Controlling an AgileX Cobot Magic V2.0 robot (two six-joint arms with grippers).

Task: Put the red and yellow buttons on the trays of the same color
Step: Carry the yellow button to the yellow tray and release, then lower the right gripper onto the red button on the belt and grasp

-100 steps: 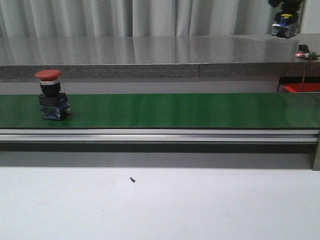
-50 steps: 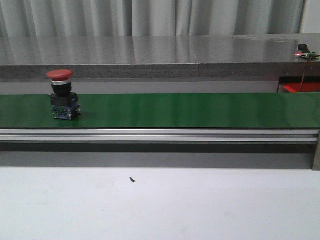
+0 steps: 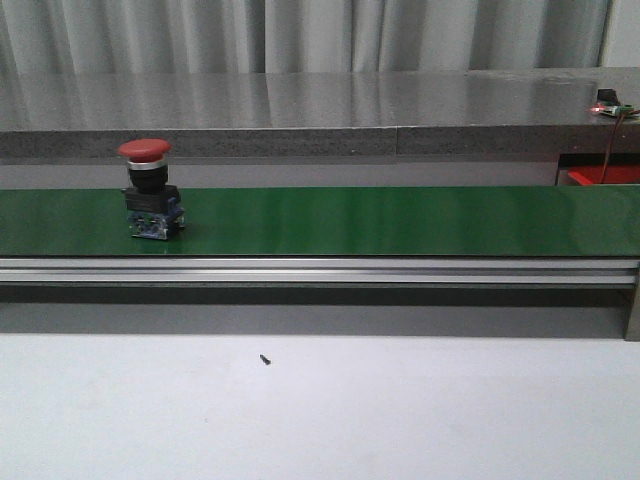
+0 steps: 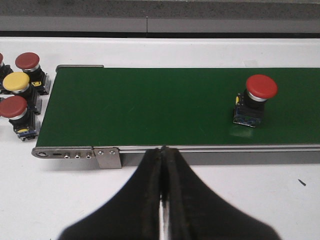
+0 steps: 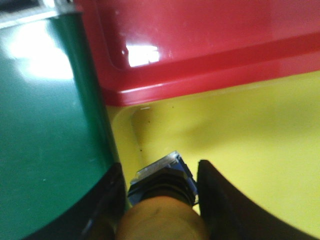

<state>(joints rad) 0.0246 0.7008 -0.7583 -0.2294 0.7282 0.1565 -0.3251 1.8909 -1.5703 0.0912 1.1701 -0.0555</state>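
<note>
Rightward along the green belt point(image 3: 400, 220) is where the red button point(image 3: 150, 190) has travelled since 1 second ago, and the right arm with its yellow button, then visible at the far upper right of the front view, is gone from that view. The red button stands upright on its black and blue base, near the belt's left end in the front view.

From the left wrist view, the left gripper point(image 4: 162, 192) has its fingers pressed together with nothing between them, over the white bench point(image 4: 225, 200) just beside the belt's near rail. 4 more buttons sit on the bench off the belt's end: 3 spare red buttons point(image 4: 27, 61) and 1 spare yellow button point(image 4: 16, 81), close together.

The right gripper point(image 5: 161, 200) pinches a yellow button point(image 5: 162, 192) by its body, blue base pointing down, over the yellow tray point(image 5: 240, 145). Behind it the red tray point(image 5: 210, 45) touches the yellow tray's edge.
</note>
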